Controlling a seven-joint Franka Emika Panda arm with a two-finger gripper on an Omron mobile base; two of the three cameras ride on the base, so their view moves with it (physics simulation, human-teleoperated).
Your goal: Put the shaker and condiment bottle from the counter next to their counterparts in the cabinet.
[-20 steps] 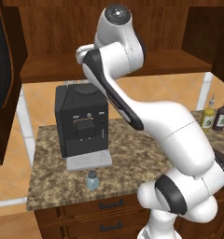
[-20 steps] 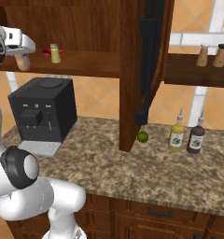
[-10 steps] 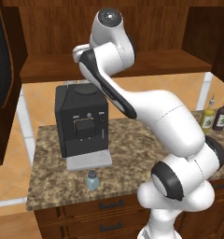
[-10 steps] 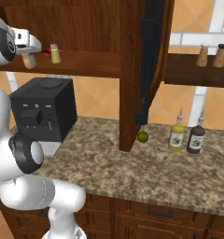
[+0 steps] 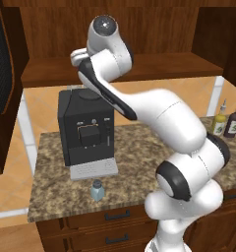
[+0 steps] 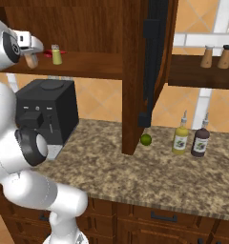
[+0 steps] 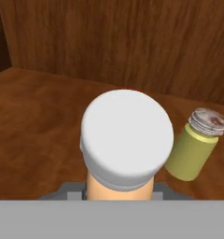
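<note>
Your jaws pinch the condiment bottle (image 7: 127, 140) over the cabinet (image 6: 88, 64) shelf, beside the yellow-green shaker (image 7: 194, 145); unreleased. Blue-grey shaker (image 5: 96, 190) waits on the worktop (image 5: 134, 162).

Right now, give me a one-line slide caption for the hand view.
Gripper shut on the white-capped condiment bottle, over the cabinet shelf beside the yellow-green shaker.

Three bottles (image 6: 31, 59) – four shakers (image 5: 97, 190) – one lime (image 6: 145, 139)

The gripper (image 6: 31, 56), clamped on the bottle (image 7: 127, 142), has carried it further in over the shelf (image 6: 88, 64), closer to the yellow-green shaker (image 6: 56, 55).
</note>
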